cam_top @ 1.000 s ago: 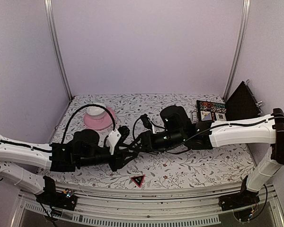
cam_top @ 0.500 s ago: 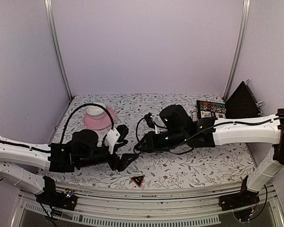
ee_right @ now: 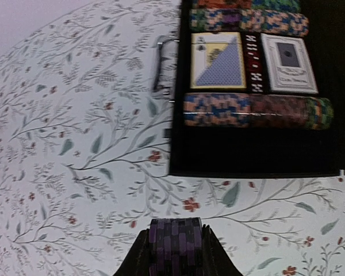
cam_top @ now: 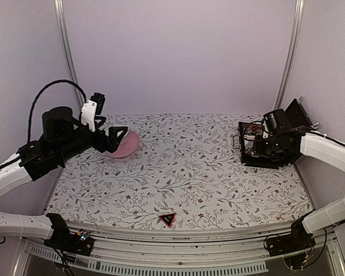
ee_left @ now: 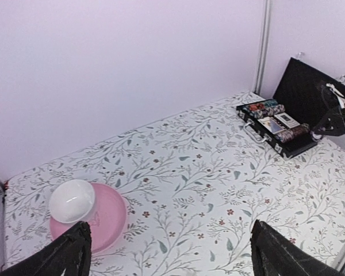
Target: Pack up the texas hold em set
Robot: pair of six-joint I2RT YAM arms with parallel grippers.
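The black case (cam_top: pixel 295 122) lies open at the back right, lid up. In the right wrist view its tray (ee_right: pixel 247 150) holds striped chip rolls (ee_right: pixel 256 110) and two boxed card decks (ee_right: pixel 217 61). My right gripper (ee_right: pixel 175 237) hangs just in front of the case, shut on a purple-black striped chip roll (ee_right: pixel 173 241). The red-black triangle marker (cam_top: pixel 167 219) lies near the table's front edge. At the left, my left gripper (cam_top: pixel 116 137) is raised, open and holding nothing, with its dark fingertips (ee_left: pixel 73 252) spread wide above the table.
A pink saucer (cam_top: pixel 128 146) with a white cup (ee_left: pixel 72 200) stands at the back left, just under my left gripper. Metal posts (cam_top: pixel 69 57) and lilac walls close in the flowered table (cam_top: pixel 190 167) on three sides.
Both arms have left the middle of the table. The left has swung up to the back left and opened. The right has pulled back to the case, shut on the purple chip roll.
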